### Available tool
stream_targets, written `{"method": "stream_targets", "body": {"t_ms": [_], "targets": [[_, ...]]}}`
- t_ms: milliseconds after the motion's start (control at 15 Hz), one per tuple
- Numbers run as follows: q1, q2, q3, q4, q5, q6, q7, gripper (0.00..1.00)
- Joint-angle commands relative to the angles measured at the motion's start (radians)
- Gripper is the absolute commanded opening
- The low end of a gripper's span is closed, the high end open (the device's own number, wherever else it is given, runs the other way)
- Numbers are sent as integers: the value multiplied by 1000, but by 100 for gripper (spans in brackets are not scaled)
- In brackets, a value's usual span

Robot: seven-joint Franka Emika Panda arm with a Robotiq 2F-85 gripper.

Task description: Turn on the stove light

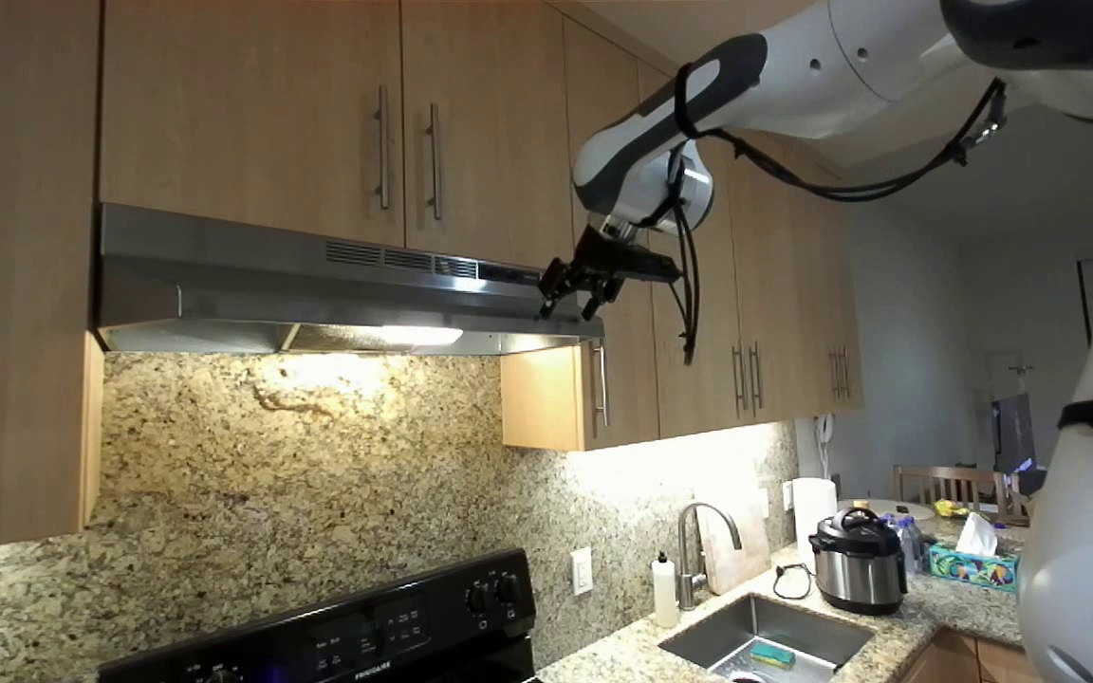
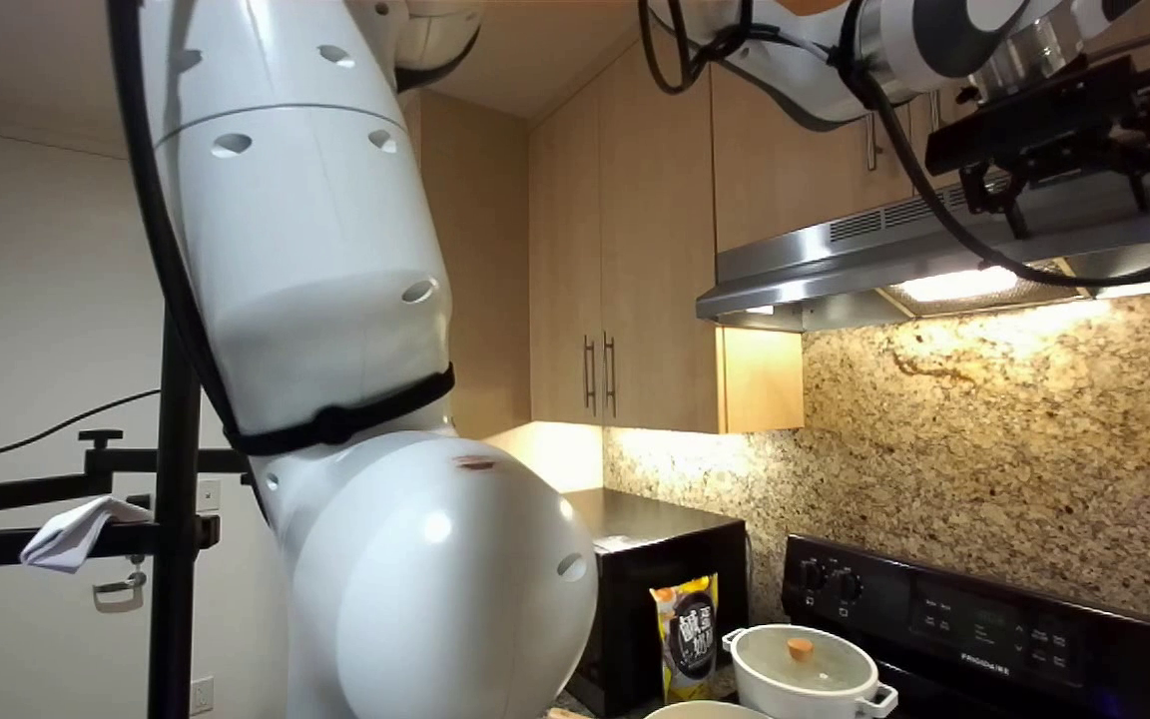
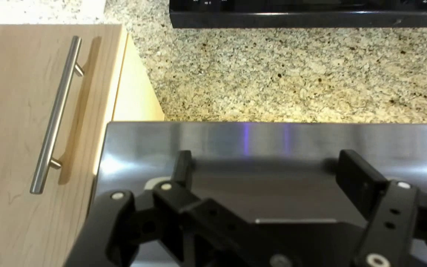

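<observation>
Wrist view: the black fingers point(image 3: 182, 168) stand spread well apart in front of the steel face of the range hood point(image 3: 213, 142); whether they touch it, I cannot tell. The stove light point(image 2: 959, 285) is set in the hood's underside, and it glows in both exterior views, brightening the speckled backsplash point(image 1: 366, 455) below.

Clearest of the lettering is FRIGIDAIRE, in white capitals on the black stove panel point(image 1: 433, 617), legible in both exterior views. Small white labels and arrow marks surround it, too small to read with confidence. On the hood's front, in an exterior view, a dark strip point(image 1: 509, 275) lies between the vent slots point(image 1: 352, 252) and the fingers, its markings too fine to make out.

A printed bag point(image 2: 687, 639) stands upright beside a black appliance point(image 2: 680, 519) in an exterior view, large Chinese characters filling its dark disc, not all of them legible. Near it is a white pot point(image 2: 800, 694) with a glass lid.

Past the sink point(image 1: 736, 621), a multi-cooker point(image 1: 858, 569) and a brightly patterned tissue box point(image 1: 973, 566) rest on the countertop point(image 1: 931, 604).
</observation>
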Motion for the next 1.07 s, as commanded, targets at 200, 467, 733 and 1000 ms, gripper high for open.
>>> {"method": "stream_targets", "body": {"t_ms": [200, 467, 733, 1000], "targets": [[-8, -132, 45, -146, -38, -67, 93, 100], [-21, -154, 76, -204, -79, -98, 143, 100], [-22, -138, 87, -231, -125, -141, 184, 100], [-6, -100, 70, -241, -125, -183, 144, 100]]}}
